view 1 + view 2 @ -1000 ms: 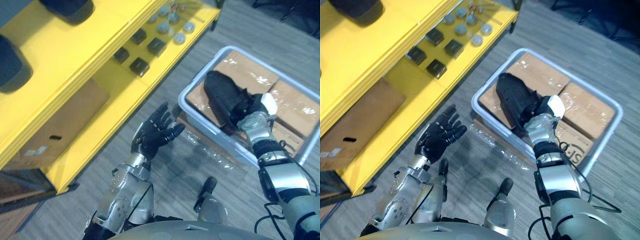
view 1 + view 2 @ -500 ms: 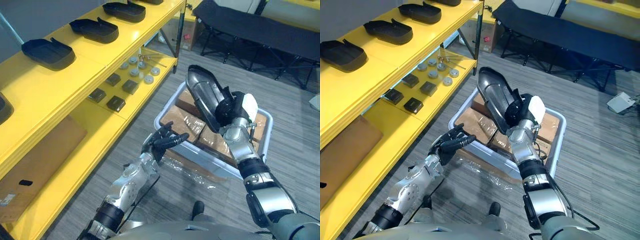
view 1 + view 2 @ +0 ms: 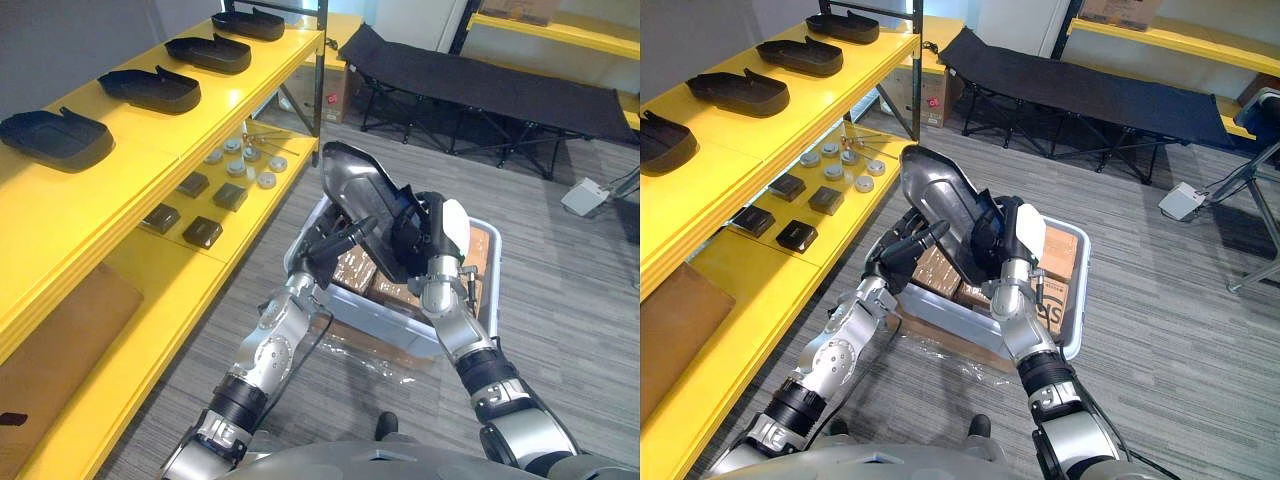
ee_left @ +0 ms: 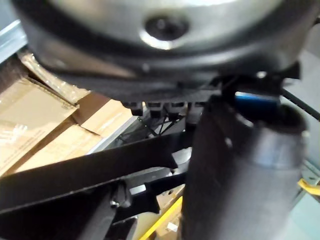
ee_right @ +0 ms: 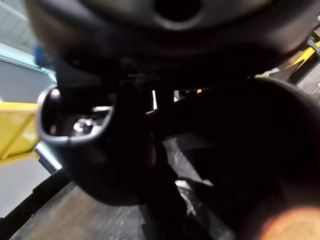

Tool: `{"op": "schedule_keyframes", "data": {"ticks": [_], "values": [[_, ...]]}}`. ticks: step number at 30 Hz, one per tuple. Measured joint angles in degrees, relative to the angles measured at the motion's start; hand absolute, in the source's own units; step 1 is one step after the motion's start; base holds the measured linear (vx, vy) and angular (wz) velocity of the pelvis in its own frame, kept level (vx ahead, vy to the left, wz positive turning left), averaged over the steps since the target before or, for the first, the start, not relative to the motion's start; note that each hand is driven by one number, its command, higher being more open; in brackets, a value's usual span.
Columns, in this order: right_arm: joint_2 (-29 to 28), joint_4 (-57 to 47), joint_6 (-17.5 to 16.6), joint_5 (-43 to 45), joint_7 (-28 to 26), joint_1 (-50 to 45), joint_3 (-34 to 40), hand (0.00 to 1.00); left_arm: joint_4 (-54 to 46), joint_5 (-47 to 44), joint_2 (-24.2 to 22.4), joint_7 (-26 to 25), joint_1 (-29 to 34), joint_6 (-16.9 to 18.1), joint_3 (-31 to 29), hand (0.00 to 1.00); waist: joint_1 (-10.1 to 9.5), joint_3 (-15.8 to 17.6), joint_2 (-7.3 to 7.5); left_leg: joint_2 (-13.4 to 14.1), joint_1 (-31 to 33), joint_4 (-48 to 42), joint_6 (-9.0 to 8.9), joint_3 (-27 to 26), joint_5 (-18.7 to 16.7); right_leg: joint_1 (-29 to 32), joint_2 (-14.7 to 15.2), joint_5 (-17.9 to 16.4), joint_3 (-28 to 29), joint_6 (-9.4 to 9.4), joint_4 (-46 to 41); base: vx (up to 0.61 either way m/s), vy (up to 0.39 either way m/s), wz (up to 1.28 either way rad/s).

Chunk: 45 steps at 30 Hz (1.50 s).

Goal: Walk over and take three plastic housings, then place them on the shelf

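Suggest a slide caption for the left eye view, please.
The robot's right hand holds a black housing above the grey crate, open left hand close beside it, yellow shelf alongside.

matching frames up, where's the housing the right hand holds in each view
left eye view: housing at centre, raised above the bin, in the right hand.
right eye view: left of centre, above the same bin.
left wrist view: the dark, flat-edged piece at lower left, cartons behind it.
right wrist view: likely the dark mass at lower right; too close to be sure.
shared landmark: the bin of cartons.
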<state>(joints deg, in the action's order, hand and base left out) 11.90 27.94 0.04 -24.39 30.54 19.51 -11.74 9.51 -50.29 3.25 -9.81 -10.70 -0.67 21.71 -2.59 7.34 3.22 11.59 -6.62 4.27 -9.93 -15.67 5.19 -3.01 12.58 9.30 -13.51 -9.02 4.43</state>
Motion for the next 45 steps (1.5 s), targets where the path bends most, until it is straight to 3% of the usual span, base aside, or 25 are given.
{"op": "schedule_keyframes", "data": {"ticks": [6,19,20,25,33,39,45], "values": [[-0.2,0.0,-2.1,0.0,0.0,-0.6,-2.5,0.0,0.0,-3.6,0.0,0.0,0.0,0.6,0.5,1.0,-0.02,-0.7,0.28,0.0,0.0,0.0,0.0,0.0,0.0,0.0,0.0,0.1,-0.1,0.01,0.1,0.0,0.0,0.0],[-0.8,0.0,-4.0,2.1,0.5,-0.6,-9.2,0.0,4.6,-0.7,0.0,-3.3,-0.4,-3.0,3.3,1.0,-0.23,-3.0,0.73,-0.1,0.0,-0.2,0.02,0.3,0.0,-0.2,0.1,0.1,-0.2,0.12,0.1,0.0,0.0,0.0],[-1.2,-0.1,-4.5,2.9,0.5,-0.6,-9.8,0.0,4.8,-0.7,0.0,-3.7,-0.4,-3.3,3.7,0.0,-0.23,-3.0,0.72,-0.1,0.0,-0.2,0.02,0.3,0.0,-0.2,0.1,0.2,-0.2,0.14,0.1,0.0,0.0,0.0],[-2.9,-0.2,-4.5,4.9,1.5,-0.6,-10.3,0.0,4.9,-0.8,0.0,-5.1,-0.3,-1.9,3.8,0.0,-0.32,-3.0,0.72,0.0,-0.6,-0.3,-0.12,0.2,-0.5,-0.2,0.0,0.2,-0.1,0.21,0.1,0.0,0.0,-0.01],[-5.5,-9.7,-6.0,5.7,4.4,-4.4,-12.0,0.0,5.7,-0.9,-2.4,-13.2,-0.1,10.9,2.1,0.0,1.21,-3.0,0.7,0.0,-0.9,-0.5,-0.81,-0.2,-1.4,0.1,-0.1,0.0,0.4,0.48,0.4,0.0,0.002,-0.04],[-7.3,-11.2,-6.0,5.8,4.3,-6.8,-11.2,0.0,6.0,0.8,-2.8,-14.0,1.0,13.4,2.2,0.0,1.36,-3.0,0.7,0.1,-0.8,-1.2,-0.6,-0.6,-2.1,0.1,-0.1,0.0,0.6,0.46,0.1,0.01,0.004,-0.03],[-7.7,-12.5,-8.4,7.9,4.3,-9.7,-11.2,0.0,6.0,1.3,-3.5,-12.3,2.7,14.4,2.1,0.0,1.4,-3.0,0.69,0.0,-0.8,-1.4,-0.54,-1.0,-2.4,0.1,-0.1,-0.1,0.7,0.43,0.1,0.0,0.005,-0.03]]}}
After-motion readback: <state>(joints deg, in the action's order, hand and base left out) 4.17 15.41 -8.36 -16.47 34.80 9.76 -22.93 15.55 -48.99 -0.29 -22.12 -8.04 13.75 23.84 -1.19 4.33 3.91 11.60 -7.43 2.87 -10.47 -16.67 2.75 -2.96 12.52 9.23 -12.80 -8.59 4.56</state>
